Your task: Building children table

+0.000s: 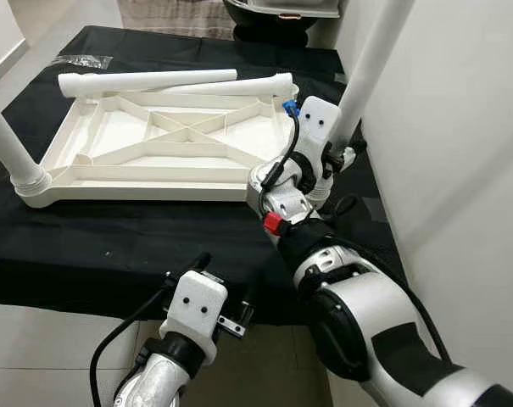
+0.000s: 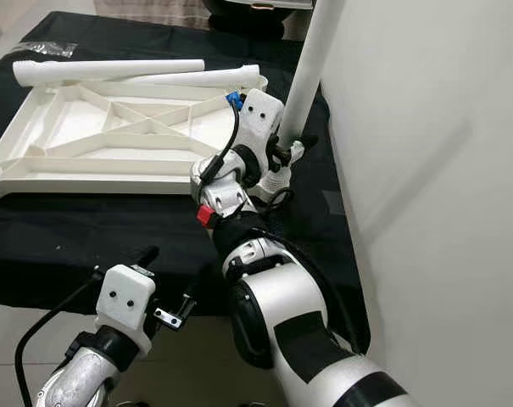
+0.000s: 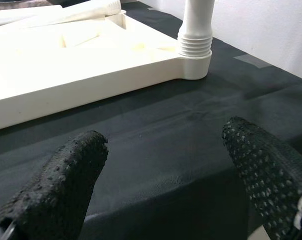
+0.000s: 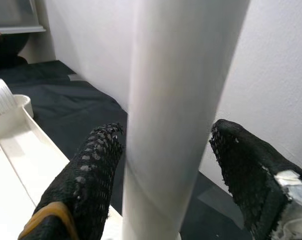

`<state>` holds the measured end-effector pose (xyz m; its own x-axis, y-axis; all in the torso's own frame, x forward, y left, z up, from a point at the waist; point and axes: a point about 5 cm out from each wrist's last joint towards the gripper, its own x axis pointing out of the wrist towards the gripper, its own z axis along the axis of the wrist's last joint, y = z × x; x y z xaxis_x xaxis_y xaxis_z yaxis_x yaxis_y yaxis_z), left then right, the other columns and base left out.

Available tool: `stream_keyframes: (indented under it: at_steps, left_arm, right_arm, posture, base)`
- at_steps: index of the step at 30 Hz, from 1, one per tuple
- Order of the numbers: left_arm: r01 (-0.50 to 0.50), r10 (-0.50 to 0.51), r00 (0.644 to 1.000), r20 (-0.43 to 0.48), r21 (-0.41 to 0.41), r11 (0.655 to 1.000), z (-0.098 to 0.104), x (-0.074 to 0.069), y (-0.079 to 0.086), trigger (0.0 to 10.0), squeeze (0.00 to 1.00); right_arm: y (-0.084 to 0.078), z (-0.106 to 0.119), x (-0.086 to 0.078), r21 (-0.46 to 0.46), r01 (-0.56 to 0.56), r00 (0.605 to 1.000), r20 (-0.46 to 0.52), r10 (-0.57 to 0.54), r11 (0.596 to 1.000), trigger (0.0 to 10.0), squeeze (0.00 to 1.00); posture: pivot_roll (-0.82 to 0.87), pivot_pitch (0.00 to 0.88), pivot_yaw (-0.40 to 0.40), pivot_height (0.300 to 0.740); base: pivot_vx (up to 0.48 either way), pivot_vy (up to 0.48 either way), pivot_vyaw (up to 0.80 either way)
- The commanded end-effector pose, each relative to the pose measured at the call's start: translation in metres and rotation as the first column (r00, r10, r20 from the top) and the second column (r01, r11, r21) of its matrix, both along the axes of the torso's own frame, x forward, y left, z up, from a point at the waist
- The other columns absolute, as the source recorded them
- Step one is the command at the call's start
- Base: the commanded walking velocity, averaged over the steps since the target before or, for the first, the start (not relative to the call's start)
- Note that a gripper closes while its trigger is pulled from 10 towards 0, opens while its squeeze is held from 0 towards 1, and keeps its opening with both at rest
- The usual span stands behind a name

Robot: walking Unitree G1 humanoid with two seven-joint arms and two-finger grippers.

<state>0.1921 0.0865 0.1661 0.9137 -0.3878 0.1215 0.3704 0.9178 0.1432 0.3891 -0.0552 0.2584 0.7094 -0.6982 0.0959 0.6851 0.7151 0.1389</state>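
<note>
While the upturned tabletop (image 1: 154, 148) lies on the black surface (image 1: 112, 246), the right gripper (image 4: 165, 165) brackets its upright corner leg (image 1: 370, 68), fingers spread; the left gripper (image 3: 160, 170) hovers wide open.

White plastic tabletop (image 1: 154, 144) lies inverted, ribbed underside up. Two legs (image 1: 370, 64) stand screwed in; two loose legs (image 1: 146, 80) lie across it.

No readable text or labels.
</note>
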Motion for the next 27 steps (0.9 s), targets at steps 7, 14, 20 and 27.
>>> stream_keyframes:
  at_steps: [7,14,20,27]
  left_arm:
    - [-0.001,0.001,1.000,-0.025,0.005,1.000,-0.007,0.000,0.001,10.0,0.00]
    - [-0.001,0.001,1.000,-0.027,0.007,1.000,-0.008,0.000,0.001,10.0,0.00]
    - [0.001,-0.001,1.000,-0.030,0.009,1.000,-0.009,0.001,0.001,10.0,0.00]
    - [-0.001,0.001,0.999,-0.034,0.008,1.000,-0.011,0.001,0.001,10.0,0.00]
  right_arm:
    - [0.005,-0.009,-0.004,-0.016,-0.057,0.998,0.015,0.057,0.998,10.0,0.12]
    - [0.005,-0.014,-0.007,-0.024,-0.075,0.997,0.021,0.075,0.997,10.0,1.00]
    - [0.005,-0.018,-0.009,-0.019,-0.121,0.992,0.031,0.121,0.992,10.0,1.00]
    - [-0.012,-0.026,-0.018,-0.001,-0.229,0.968,0.106,0.228,0.973,10.0,0.00]
  posture:
    - [0.11,0.187,-0.104,0.740]
    - [0.11,0.180,-0.102,0.740]
    - [0.11,0.168,-0.099,0.740]
    - [0.11,0.157,-0.098,0.740]
  base:
    - [0.000,0.000,0.00]
    - [0.000,0.000,0.00]
    - [0.000,0.000,0.00]
    - [0.000,0.000,0.00]
